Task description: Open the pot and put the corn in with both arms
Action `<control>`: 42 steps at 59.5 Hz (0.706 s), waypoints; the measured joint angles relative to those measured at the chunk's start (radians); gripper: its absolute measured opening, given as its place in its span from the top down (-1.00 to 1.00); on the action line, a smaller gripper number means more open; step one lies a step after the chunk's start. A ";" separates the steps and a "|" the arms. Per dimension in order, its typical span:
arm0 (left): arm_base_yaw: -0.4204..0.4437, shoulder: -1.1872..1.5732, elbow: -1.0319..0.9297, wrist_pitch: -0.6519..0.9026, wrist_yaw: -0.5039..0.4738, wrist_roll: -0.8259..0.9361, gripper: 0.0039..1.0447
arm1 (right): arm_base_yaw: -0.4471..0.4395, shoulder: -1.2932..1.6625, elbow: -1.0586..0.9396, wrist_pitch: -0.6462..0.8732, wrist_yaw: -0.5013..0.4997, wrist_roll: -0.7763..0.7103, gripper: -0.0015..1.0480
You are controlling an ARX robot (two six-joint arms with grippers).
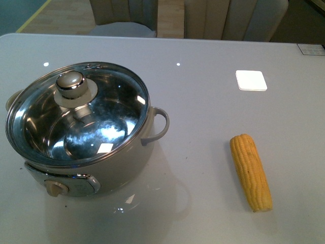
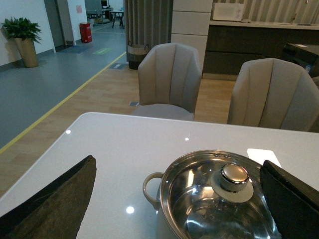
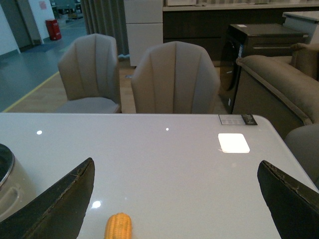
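Note:
The cream pot (image 1: 89,168) stands at the left of the table with its glass lid (image 1: 109,119) on, steel knob (image 1: 70,84) on top. The yellow corn (image 1: 251,172) lies on the table to its right. Neither arm shows in the front view. My left gripper (image 2: 179,199) is open, its fingers (image 2: 55,204) spread on either side of the pot (image 2: 152,186) and the lid knob (image 2: 234,177), above and short of them. My right gripper (image 3: 177,199) is open, fingers (image 3: 57,204) wide; the corn's tip (image 3: 118,226) lies between them nearer one finger.
The pot's front panel with a beige knob (image 1: 56,188) faces me. A bright white reflection (image 1: 251,80) lies on the table behind the corn. Beige chairs (image 2: 169,79) stand along the table's far edge. A label (image 3: 237,119) sits at the far right corner.

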 joint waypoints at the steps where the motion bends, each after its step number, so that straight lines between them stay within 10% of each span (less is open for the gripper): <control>1: 0.000 0.000 0.000 0.000 0.000 0.000 -0.87 | 0.000 0.000 0.000 0.000 0.000 0.000 -0.83; 42: 0.000 0.000 0.000 0.000 0.000 0.000 -0.87 | 0.000 0.000 0.000 0.000 0.000 0.000 -0.83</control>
